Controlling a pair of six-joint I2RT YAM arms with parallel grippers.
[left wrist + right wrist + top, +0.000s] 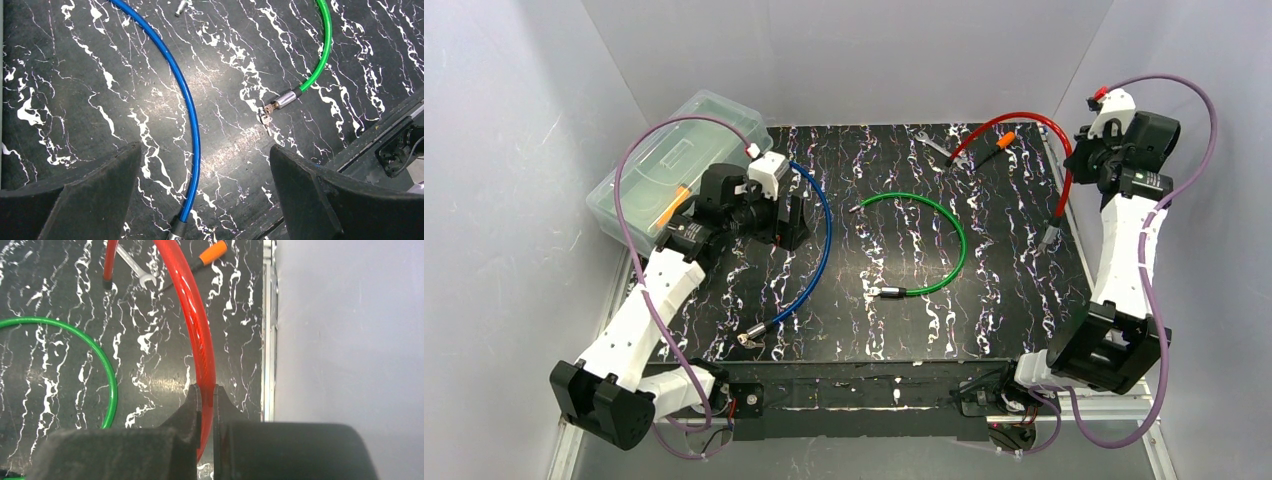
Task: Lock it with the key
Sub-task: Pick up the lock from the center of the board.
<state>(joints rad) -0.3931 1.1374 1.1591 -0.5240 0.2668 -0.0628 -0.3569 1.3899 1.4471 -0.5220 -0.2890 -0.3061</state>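
- Table: black marbled top w/ 3 cable locks; clear plastic toolbox at 10 o'clock, prob. parked out of the work zone.
- Red cable lock at 1–2 o'clock, arcing up off the table; lock end hangs near the right edge, long axis approx 12-to-6.
- Right gripper: fingers clenched on the red cable mid-length, prob. lifting it to bring the ends together.
- Left gripper: fingers spread, nothing held, above the blue cable lock.
- Green cable lock at centre, open loop; keys sit at its lock end, approx 6 o'clock.
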